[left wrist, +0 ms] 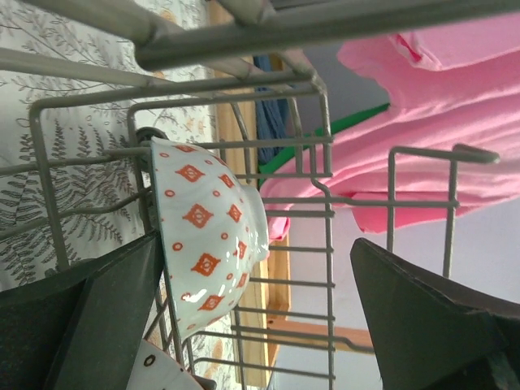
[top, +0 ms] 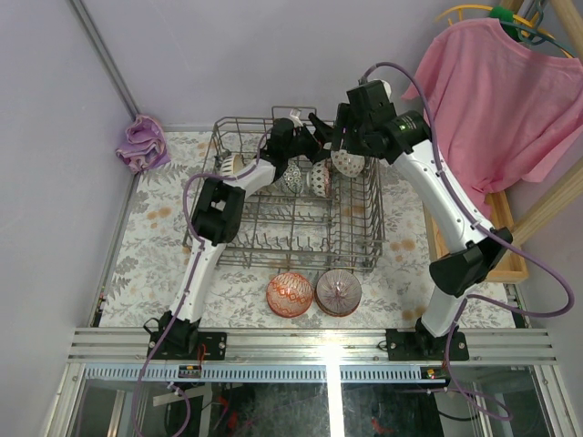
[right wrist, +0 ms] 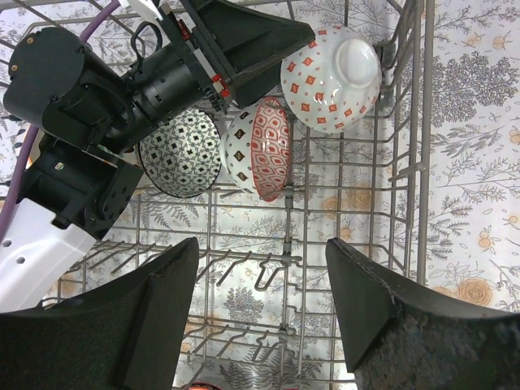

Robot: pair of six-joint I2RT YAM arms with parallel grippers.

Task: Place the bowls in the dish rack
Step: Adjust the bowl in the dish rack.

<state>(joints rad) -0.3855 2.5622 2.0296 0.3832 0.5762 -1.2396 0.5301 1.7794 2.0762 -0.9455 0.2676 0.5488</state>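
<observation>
Since the left tool (left wrist: pixel 256 244) gapes wide and empty around the orange-diamond bowl (left wrist: pixel 207 236) lying rim down in the dish rack (top: pixel 237 250) corner, withdraw it straight, clear of tines, while the right tool (right wrist: pixel 262 244) hovers open, holding nothing

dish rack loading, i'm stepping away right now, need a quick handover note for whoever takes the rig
The left end effector is open, down in the dish rack, with the diamond bowl between its fingers but not clamped.
The right end effector is open and empty, above the rack.
Done: the diamond bowl lies rim down, and the red-lined bowl and black-and-white bowl stand on edge in the back row.
Left: the red bowl and maroon bowl sit on the table in front of the rack.
Probably back the left arm out first.
</observation>
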